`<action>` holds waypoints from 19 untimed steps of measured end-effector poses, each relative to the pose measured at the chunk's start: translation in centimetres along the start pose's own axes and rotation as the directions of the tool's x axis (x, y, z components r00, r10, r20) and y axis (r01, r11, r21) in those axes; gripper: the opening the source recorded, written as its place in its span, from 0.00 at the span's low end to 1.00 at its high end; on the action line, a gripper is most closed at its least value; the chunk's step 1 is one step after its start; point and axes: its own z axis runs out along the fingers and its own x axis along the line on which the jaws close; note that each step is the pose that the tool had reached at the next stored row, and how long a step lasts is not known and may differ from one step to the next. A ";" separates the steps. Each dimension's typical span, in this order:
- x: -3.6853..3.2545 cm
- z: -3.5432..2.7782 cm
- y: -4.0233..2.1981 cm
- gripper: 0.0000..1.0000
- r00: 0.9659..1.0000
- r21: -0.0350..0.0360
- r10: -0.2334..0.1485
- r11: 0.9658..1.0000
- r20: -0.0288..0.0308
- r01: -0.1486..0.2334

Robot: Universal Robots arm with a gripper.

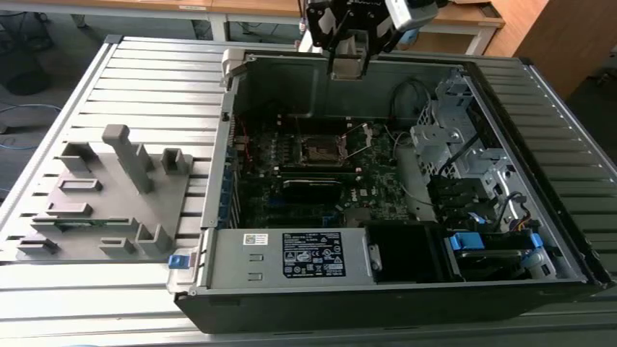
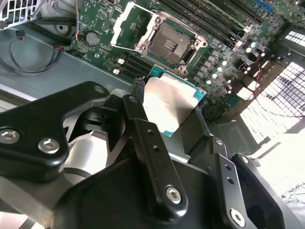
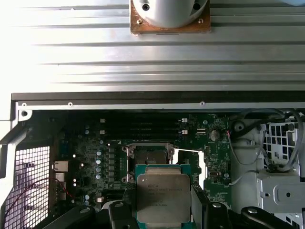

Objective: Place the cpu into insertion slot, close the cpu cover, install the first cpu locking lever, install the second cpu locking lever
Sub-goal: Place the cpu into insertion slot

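Note:
My gripper (image 1: 347, 66) hangs over the inside of the open computer case (image 1: 227, 217), shut on the cpu. In both wrist views the cpu (image 2: 172, 104) (image 3: 162, 196) is a flat square chip with a grey metal face and green rim, clamped between the black fingers (image 2: 143, 126). The insertion slot (image 1: 321, 152) (image 2: 170, 43) (image 3: 147, 156) lies on the motherboard below, its dark centre bare. The silvery cpu cover (image 2: 129, 25) is swung up and open beside the slot. The cpu is well above the slot and touches nothing else.
A grey power supply (image 1: 289, 254) sits at the case front, and a metal drive cage (image 1: 463, 144) with cables is on the exterior view's right. Long black memory slots (image 2: 209, 19) run beside the socket. A grey fixture (image 1: 106, 199) stands on the slatted table (image 1: 144, 79).

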 end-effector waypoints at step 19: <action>-0.01 0.55 -0.05 0.54 1.000 0.002 0.000 1.000 0.000 0.000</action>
